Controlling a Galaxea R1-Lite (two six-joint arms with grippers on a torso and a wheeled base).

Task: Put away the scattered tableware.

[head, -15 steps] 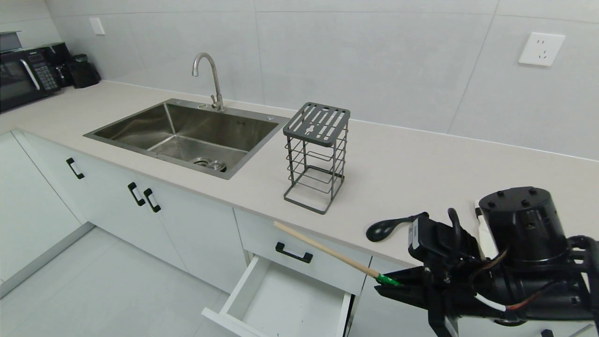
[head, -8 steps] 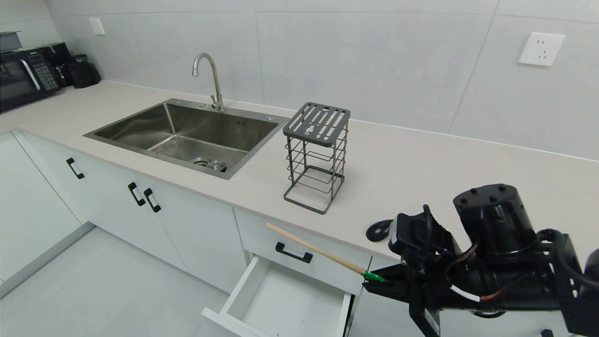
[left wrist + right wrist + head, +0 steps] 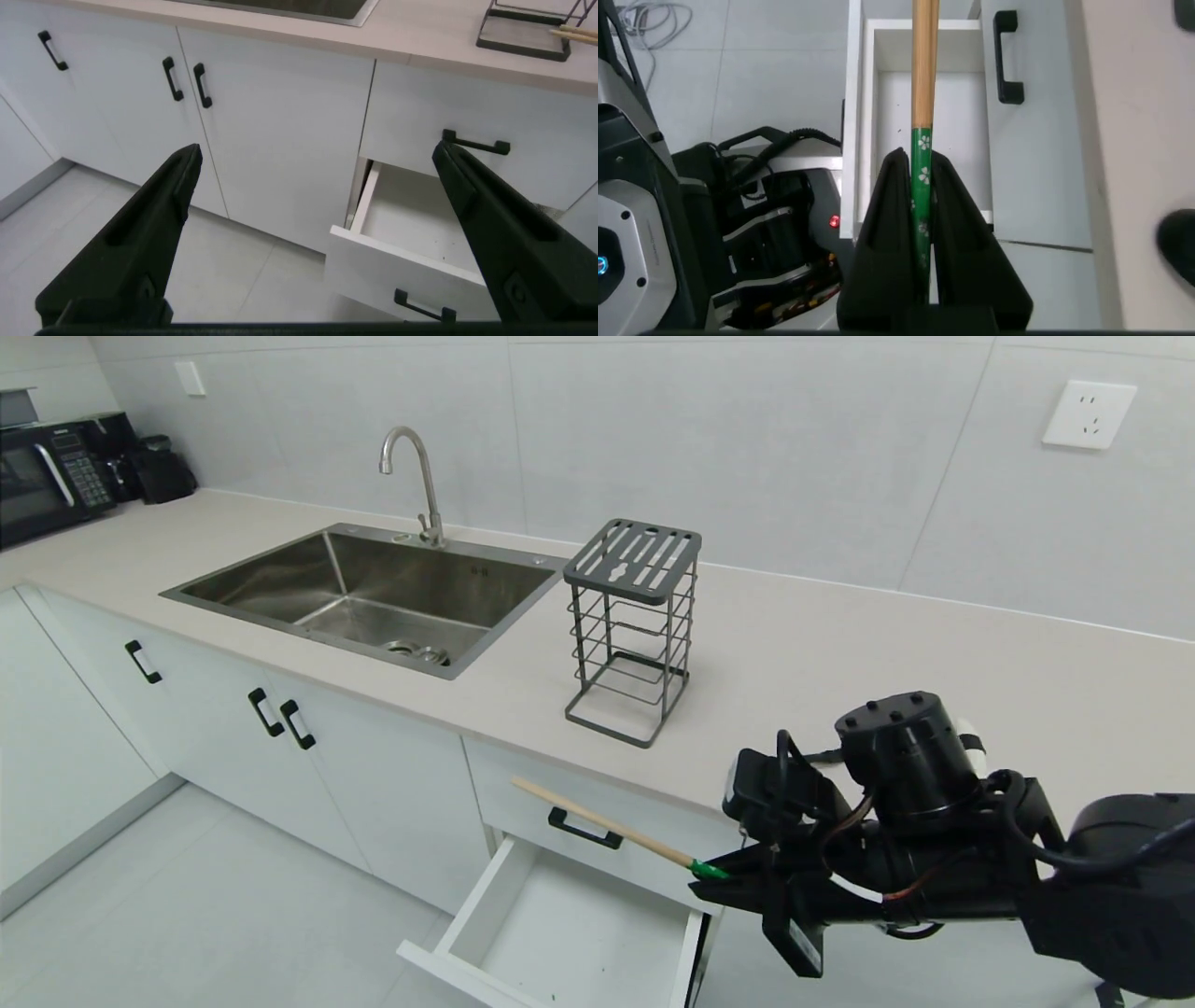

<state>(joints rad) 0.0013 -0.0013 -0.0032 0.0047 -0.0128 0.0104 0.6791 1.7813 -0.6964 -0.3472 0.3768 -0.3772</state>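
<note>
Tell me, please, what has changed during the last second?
The right gripper, still shut on the chopsticks, moved left, toward the open drawer. The head camera also shifted slightly. The drawer stayed open, and the wire rack stayed on the counter.

right arm: carries the right pincer (image 3: 714, 887) and its gripped chopstick (image 3: 607, 826) leftward, closer over the open drawer (image 3: 467, 933) | arm body: draws in toward the tabletop (image 3: 794, 653) edge | head view: camera shifts slightly
</note>
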